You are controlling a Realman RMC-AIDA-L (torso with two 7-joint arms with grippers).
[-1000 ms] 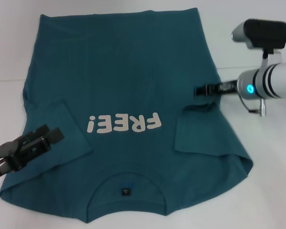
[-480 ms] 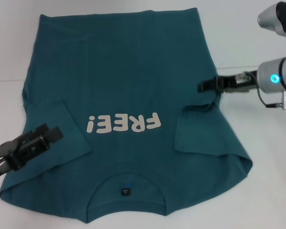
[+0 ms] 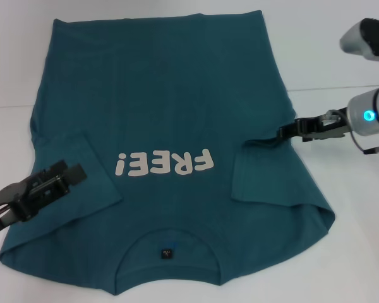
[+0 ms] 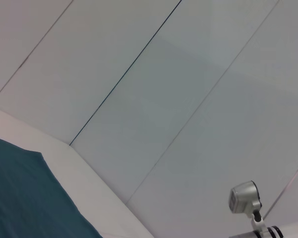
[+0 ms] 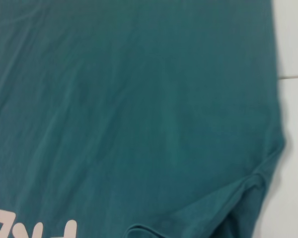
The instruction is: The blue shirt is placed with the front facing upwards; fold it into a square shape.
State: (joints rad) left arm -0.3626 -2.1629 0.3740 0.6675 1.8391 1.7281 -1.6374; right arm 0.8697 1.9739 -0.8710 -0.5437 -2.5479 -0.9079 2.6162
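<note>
The blue shirt point(image 3: 170, 126) is spread flat on the white table point(image 3: 341, 252), print up, collar at the near edge; both sleeves are folded in over the body. The left gripper point(image 3: 57, 180) is held above the left sleeve, jaws parted, nothing between them. The right gripper point(image 3: 289, 131) is positioned at the shirt's right edge beside the folded sleeve; its finger state cannot be told.
</note>
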